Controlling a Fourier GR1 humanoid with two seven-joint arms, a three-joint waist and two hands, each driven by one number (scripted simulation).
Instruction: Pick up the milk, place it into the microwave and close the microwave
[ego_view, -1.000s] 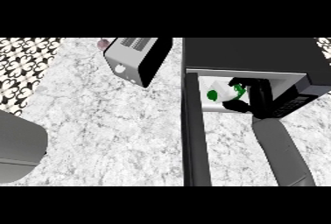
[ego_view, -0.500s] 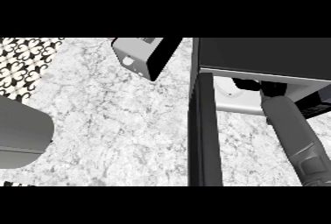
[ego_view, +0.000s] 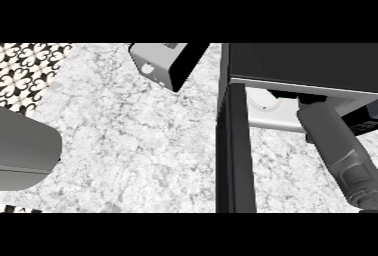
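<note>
The microwave stands at the upper right, and its open door juts toward me as a dark edge-on slab. My right forearm reaches up into the pale cavity. The right hand is mostly hidden under the microwave's top; only dark bits of it show. No milk shows in this view. Only my left forearm shows, at the left edge, with no hand in sight.
A silver toaster sits at the top centre, left of the microwave. Marble counter spreads between the left forearm and the door. Patterned tile shows at the upper left.
The milk with green marks, seen inside the microwave by my right hand one second ago, no longer shows. The right arm has gone deeper into the cavity and the view has drawn closer.
</note>
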